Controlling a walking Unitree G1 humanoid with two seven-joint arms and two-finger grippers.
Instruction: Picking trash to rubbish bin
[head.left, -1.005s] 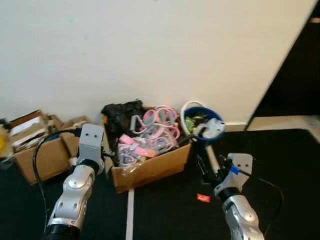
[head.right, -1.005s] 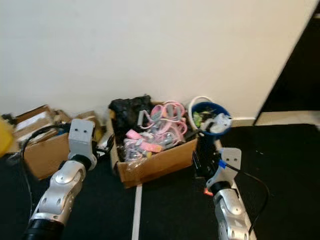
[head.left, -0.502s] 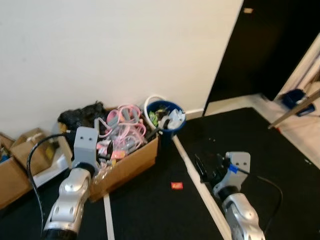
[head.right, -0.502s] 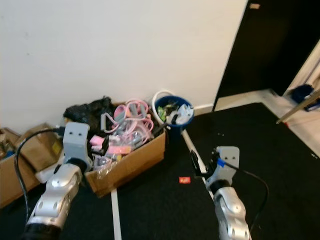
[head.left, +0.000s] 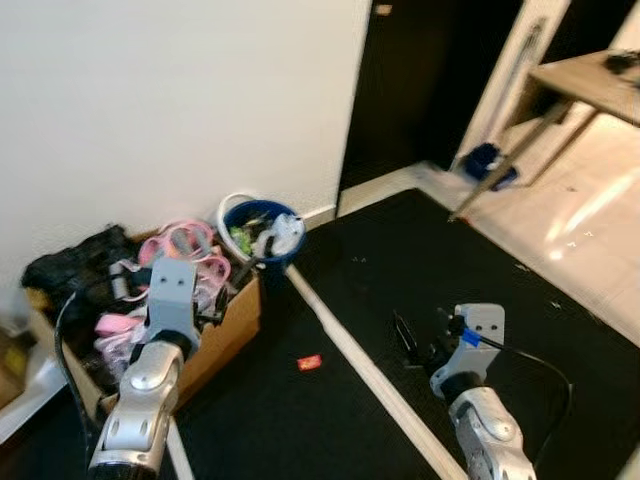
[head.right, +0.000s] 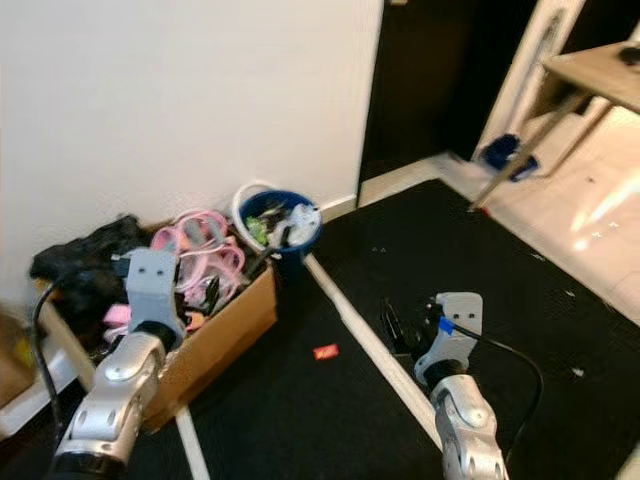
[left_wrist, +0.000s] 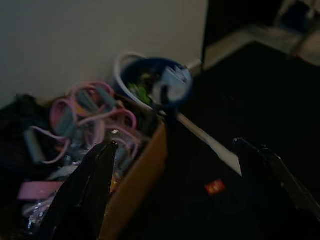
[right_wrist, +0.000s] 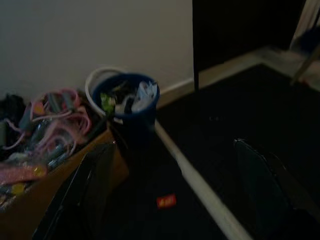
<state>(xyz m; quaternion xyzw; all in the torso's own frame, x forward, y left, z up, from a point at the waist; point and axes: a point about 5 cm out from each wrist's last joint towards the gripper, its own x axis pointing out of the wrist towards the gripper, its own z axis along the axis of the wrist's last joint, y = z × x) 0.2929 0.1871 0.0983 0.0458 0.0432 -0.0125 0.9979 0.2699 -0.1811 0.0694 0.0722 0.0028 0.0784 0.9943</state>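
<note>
A small red scrap of trash (head.left: 309, 362) lies flat on the black floor mat (head.left: 400, 290), just out from the cardboard box (head.left: 225, 335) and on the box's side of the pale strip (head.left: 350, 345) that runs across the mat. The blue rubbish bin (head.left: 262, 232) stands against the wall at the far corner of the box, already heaped with white and green litter.

The left hand (left_wrist: 170, 192) hangs over the box edge with its two black fingers spread wide and nothing between them; the red scrap shows on the floor between them in the wrist view. The right hand (right_wrist: 170, 192) is on the other side of the strip from the box, also released and empty.

The scrap looks like a thin wrapper or paper: probably very light, limp and easy to crumple, not fragile. Lying flat, it offers little to grip, so pinching one edge or corner against the mat seems the likeliest hold. It may slide before the fingers close.
</note>
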